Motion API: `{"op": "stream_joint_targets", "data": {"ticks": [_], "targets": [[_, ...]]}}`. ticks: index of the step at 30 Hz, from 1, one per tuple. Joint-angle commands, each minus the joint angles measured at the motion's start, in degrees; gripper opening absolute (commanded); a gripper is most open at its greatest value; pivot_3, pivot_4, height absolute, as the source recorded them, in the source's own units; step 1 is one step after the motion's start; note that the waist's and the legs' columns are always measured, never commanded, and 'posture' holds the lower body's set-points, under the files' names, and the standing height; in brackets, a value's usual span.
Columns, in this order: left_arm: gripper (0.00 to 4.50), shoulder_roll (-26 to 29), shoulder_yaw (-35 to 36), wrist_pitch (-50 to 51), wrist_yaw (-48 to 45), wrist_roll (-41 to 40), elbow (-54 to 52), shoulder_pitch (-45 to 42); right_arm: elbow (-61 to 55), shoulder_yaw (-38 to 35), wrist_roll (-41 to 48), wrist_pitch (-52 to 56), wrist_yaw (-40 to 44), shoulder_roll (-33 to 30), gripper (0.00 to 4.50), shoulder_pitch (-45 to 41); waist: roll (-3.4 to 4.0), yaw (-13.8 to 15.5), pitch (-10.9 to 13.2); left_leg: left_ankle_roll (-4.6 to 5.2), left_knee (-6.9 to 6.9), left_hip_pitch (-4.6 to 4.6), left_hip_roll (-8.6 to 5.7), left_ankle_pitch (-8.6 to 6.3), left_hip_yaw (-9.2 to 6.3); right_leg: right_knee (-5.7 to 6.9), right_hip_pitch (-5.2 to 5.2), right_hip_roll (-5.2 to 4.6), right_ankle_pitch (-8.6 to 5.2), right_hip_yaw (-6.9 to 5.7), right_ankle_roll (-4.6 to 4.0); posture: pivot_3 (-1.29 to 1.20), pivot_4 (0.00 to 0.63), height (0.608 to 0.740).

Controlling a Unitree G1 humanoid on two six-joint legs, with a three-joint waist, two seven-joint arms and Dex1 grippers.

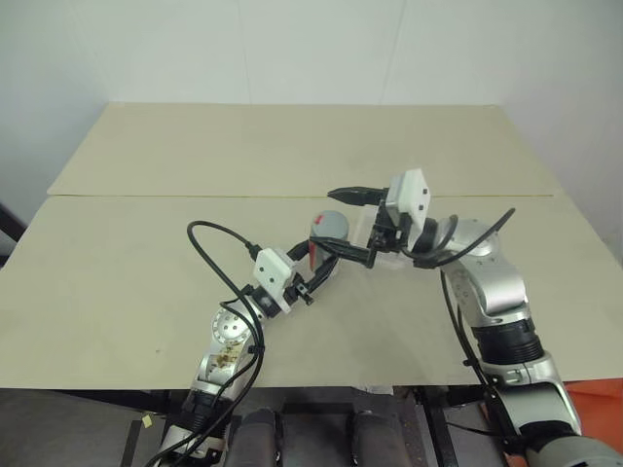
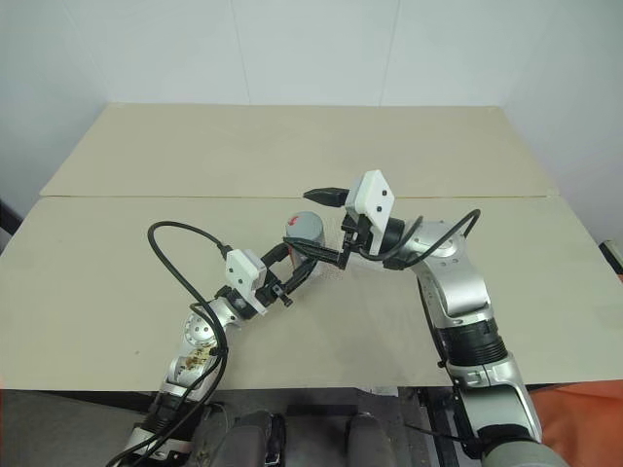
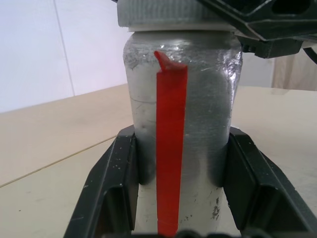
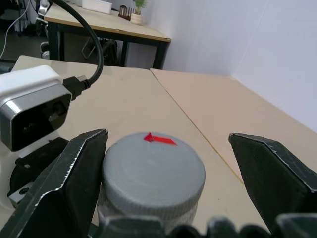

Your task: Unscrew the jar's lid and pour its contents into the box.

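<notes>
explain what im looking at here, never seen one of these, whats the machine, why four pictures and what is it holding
This is a humanoid robot with two arms, each ending in a gripper with two black fingers. The two wide pictures come from a pair of cameras on its head, looking down over a pale wooden table. The two close pictures come from a camera on each wrist, looking along that arm's fingers.

The left gripper is shut on the jar, a silvery cylinder with a red stripe, one finger on each side of its body. The grey lid is on the jar, with a small red mark on top.

The right gripper is open, one finger on each side of the lid; one looks very close to its rim, the other is well clear.

In the head views the two grippers meet over the middle of the table.
</notes>
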Motion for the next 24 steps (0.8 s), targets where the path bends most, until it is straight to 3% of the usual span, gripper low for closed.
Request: {"op": "stream_joint_targets", "data": {"ticks": [1, 24], "targets": [[1.99, -0.05, -0.09, -1.55, -0.1, -0.58, -1.32, -0.51, -1.5, -3.19, 0.49, -1.07, -0.49, -1.71, 4.47, 0.41, 0.0, 0.01, 0.0, 0.0, 0.0, 0.0, 0.0, 0.0, 0.0, 0.0, 0.0, 0.0, 0.0, 0.0, 0.0, 0.0, 0.15, 0.74], [1.99, 0.14, -0.09, -1.76, -0.88, -0.87, -1.06, -0.69, -6.19, -4.34, 5.46, 0.71, 3.38, -5.07, 4.47, 3.85, 0.0, 0.01, 0.0, 0.0, 0.0, 0.0, 0.0, 0.0, -0.02, -0.01, 0.01, 0.01, 0.0, 0.01, 0.0, 0.0, 0.15, 0.74]]}}
